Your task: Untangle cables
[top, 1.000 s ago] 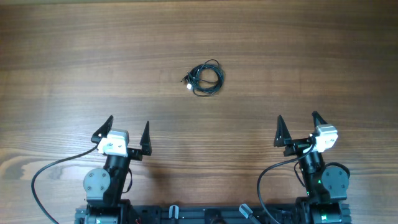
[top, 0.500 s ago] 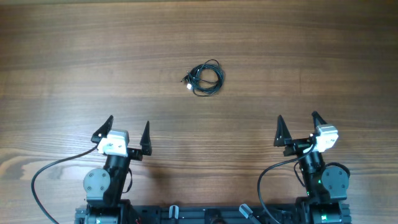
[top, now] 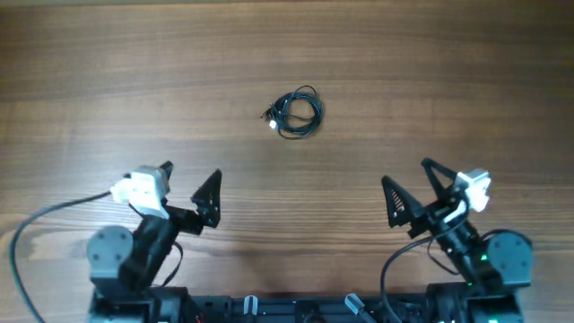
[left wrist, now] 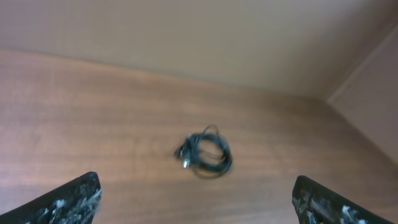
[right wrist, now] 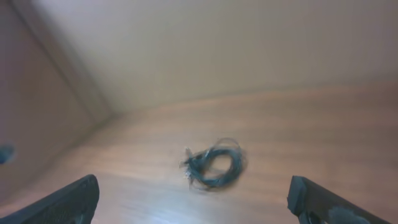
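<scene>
1. Brown wood-grain table fills the overhead view. On it we see the cables gathered in one small bundle of very thin black cords, coiled into a loose ring.
2. The bundle lies about midway across the table, on the far side of both arms and well apart from each.
3. A white plug tip shows at the bundle's near-left edge, and a short dark end pokes out just above it. We cannot tell how many cords are in the ring.
4. The left gripper is over the near-left part of the table. Its jaws stand wide apart, with only bare wood showing between them.
5. The right gripper is over the near-right part, angled in toward the middle. Its jaws are spread just as wide and grip nothing.
6. In the left wrist view, the cables sit near the centre of the picture, ahead of the dark fingers that frame the lower corners. The picture is soft, so we cannot make out the fine detail.
7. In the right wrist view, the cables again lie ahead, between the two fingers, and touch neither.
8. A thick black lead curves over the table from the left arm, far from the bundle.
</scene>
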You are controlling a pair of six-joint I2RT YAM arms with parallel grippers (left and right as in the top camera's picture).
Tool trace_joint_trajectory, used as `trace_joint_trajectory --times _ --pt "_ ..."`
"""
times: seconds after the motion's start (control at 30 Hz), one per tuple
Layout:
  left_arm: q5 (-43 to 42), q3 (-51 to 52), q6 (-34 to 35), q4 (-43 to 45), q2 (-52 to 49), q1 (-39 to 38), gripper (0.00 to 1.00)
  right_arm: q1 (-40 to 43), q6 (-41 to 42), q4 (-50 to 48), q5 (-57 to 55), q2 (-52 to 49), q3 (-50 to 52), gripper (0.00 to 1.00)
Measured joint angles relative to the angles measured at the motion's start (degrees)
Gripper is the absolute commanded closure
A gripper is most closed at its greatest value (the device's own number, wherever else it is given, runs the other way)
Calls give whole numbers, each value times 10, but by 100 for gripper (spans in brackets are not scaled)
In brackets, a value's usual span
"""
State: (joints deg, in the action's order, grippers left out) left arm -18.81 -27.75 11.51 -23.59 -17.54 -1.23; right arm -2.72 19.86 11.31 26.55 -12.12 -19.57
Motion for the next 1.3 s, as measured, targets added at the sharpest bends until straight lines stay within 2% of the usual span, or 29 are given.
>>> trace_joint_trajectory --times 0.1,0.23,0.3,0.37,0.43,0.57,0.77,0.83,1.03,1.17,1.3 --pt "-3 -132 -10 -119 -124 -6 0 0 -2 94 14 -99 -119 0" --pt "-2 -299 -23 -207 -305 -27 0 0 -5 219 36 -265 -295 0" --pt "6 -366 -35 -247 -386 -42 0 1 -13 252 67 -345 -369 0" --pt "11 -417 -53 -264 -463 -58 0 0 -19 210 126 -419 -415 0" --pt "14 -427 -62 -257 -511 -63 0 0 -5 148 174 -476 -425 0" --pt "16 -427 -70 -242 -570 -65 0 -19 41 89 208 -580 -425 1" --pt "31 -428 -72 -238 -575 -57 0 -120 109 47 78 -745 -425 2" --pt "35 -428 -72 -238 -575 -47 0 -138 118 22 50 -789 -425 9" --pt "42 -428 -72 -243 -575 -31 0 -150 141 -42 -12 -928 -425 46" --pt "42 -428 -74 -244 -575 -31 0 -165 166 -77 -49 -970 -425 56" --pt "42 -428 -74 -245 -575 -31 0 -189 189 -103 -98 -984 -425 58"
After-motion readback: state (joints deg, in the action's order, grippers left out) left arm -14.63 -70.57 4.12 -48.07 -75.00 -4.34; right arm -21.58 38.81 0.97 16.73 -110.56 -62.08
